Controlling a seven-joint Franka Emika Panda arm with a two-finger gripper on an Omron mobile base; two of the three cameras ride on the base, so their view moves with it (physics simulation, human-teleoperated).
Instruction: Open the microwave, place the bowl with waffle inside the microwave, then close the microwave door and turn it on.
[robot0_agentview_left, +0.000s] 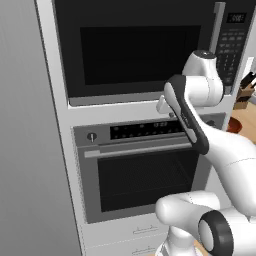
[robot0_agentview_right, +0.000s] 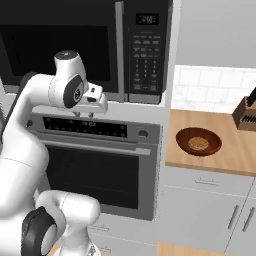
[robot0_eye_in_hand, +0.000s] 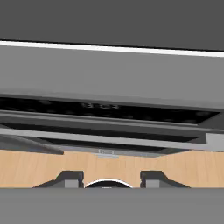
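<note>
The microwave (robot0_agentview_left: 135, 47) is built in above the oven. Its door (robot0_agentview_right: 60, 47) is shut, and the vertical silver handle (robot0_agentview_right: 120, 50) stands beside the keypad (robot0_agentview_right: 145, 55). My gripper (robot0_agentview_right: 83, 114) hangs just below the microwave's lower edge, left of the handle, and points down at the oven's control strip. It is open with nothing between its fingertips (robot0_eye_in_hand: 72, 179). The dark reddish bowl (robot0_agentview_right: 212, 141) with the waffle (robot0_agentview_right: 198, 144) rests on the wooden counter to the right, well away from the gripper. A sliver of the bowl (robot0_agentview_left: 234, 125) shows past my arm.
The steel oven (robot0_agentview_left: 140, 170) with its horizontal handle (robot0_eye_in_hand: 105, 140) sits under the microwave. A knife block (robot0_agentview_right: 246, 114) stands at the counter's back right. Drawers and cabinet doors (robot0_agentview_right: 200, 210) lie below the counter (robot0_agentview_right: 235, 160). A tall grey panel (robot0_agentview_left: 25, 150) is at the left.
</note>
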